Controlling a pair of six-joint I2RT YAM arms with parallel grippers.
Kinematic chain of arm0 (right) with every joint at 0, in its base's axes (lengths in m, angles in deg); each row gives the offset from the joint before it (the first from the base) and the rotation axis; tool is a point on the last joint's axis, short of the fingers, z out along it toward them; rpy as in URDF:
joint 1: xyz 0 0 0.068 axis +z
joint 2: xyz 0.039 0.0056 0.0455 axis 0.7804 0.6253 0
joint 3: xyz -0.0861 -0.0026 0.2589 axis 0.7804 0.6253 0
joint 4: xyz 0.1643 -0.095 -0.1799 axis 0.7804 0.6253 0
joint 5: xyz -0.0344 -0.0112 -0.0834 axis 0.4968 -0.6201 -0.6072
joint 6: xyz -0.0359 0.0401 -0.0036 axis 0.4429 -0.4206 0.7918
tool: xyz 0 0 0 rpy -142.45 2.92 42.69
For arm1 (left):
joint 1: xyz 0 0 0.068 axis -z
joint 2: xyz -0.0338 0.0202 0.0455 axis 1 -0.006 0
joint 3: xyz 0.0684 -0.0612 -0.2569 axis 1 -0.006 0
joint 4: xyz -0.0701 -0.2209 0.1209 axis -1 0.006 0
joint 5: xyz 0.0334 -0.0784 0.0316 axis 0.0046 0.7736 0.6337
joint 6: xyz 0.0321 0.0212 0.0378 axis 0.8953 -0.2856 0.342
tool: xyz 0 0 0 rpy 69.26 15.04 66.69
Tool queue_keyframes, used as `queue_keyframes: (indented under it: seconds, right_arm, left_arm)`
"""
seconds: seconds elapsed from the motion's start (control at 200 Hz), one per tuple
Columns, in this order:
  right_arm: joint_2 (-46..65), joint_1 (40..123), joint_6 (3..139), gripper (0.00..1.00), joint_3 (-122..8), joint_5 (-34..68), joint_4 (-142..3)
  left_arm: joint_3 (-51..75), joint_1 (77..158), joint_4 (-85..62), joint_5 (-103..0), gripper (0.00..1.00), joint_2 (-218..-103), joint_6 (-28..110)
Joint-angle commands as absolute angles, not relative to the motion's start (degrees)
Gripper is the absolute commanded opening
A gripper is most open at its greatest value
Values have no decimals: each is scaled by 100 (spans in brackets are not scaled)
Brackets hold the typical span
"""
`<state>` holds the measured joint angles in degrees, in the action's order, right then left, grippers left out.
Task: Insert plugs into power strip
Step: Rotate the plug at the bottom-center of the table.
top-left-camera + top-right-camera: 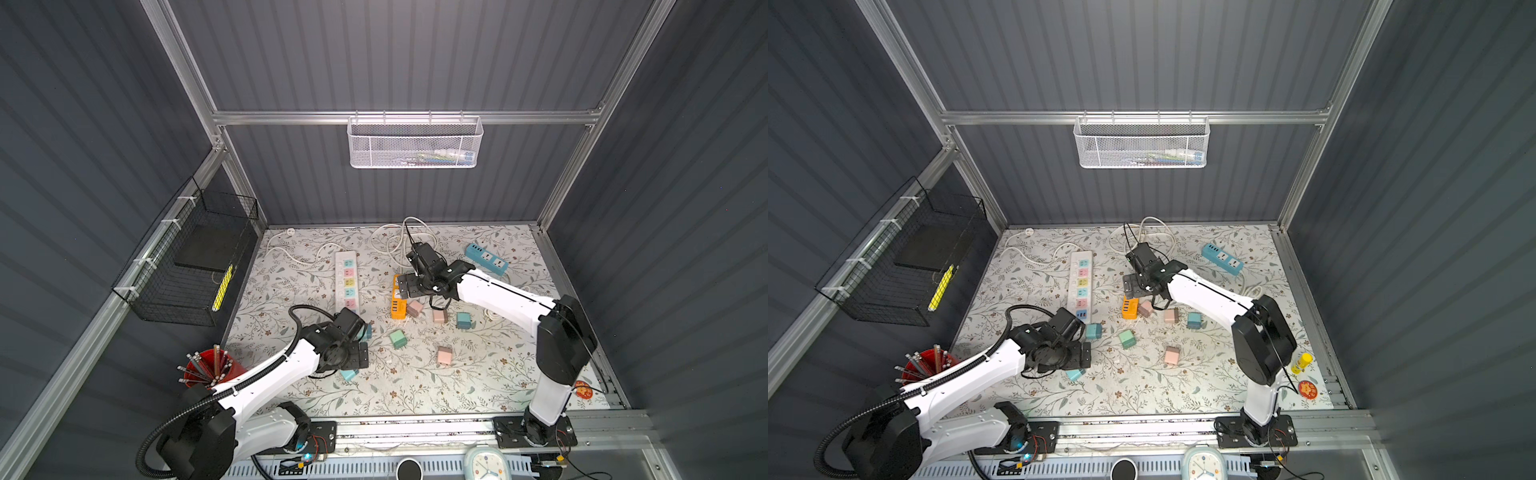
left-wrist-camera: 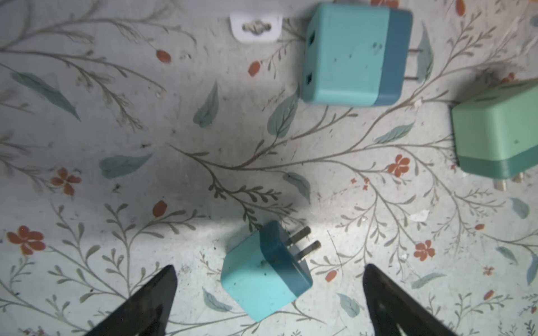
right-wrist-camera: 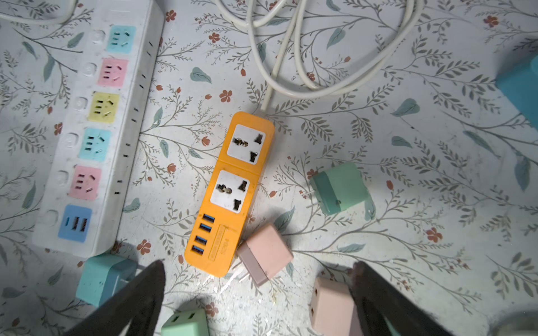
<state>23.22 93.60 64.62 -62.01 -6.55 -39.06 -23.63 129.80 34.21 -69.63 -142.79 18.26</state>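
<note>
Over teal plug [image 2: 266,273] — left jaws wide | right jaws over orange strip [image 3: 230,195]

Left arm [image 1: 270,370] and right arm [image 1: 507,297] are cased in white with black joints; left hand [image 2: 269,267] and right hand [image 3: 259,263] are finished black.

plugs [image 1: 1093,331] [image 1: 1127,339] [image 1: 1172,356] [image 1: 1075,375] [image 1: 1145,308] [image 1: 1171,316] [image 1: 1194,320] [image 3: 339,187] 8 | power strips [image 1: 1080,286] [image 1: 1129,308] [image 1: 1222,258] 3 | baskets [image 1: 1121,153] [image 1: 892,307] 2 | clock [image 1: 1202,467] 1

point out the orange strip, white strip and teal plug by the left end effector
orange strip [image 3: 231,190], right wrist view, white socket face
white strip [image 3: 94,144], right wrist view, teal socket
teal plug [image 2: 262,279], left wrist view, light teal body
</note>
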Motion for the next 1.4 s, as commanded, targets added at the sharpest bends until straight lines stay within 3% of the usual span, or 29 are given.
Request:
queue_keyframes:
  seconds: [0.0,0.215,0.635,0.866,1.061,1.396]
  right_arm:
    - [1998,9387,6427,99,-5847,-662,-3975]
    - [1568,9388,6462,99,-5438,-973,-3958]
    - [1193,9345,6479,99,-5079,-1244,-3923]
    - [804,9187,6446,99,-4731,-1227,-3921]
    - [339,9001,6357,99,-4335,-1181,-3922]
    - [17,8907,6196,99,-4155,-985,-3967]
  left_arm:
    - [-2524,13058,3492,-6758,100,-14178,1598]
    - [-2650,13379,2794,-6486,99,-14596,1431]
    - [-1916,15045,2130,-7149,100,-15752,320]
    - [-1117,15135,1901,-7347,100,-16690,640]
    - [-1031,15139,1476,-7168,99,-16530,796]
    - [-410,14991,2561,-7982,100,-16363,1901]
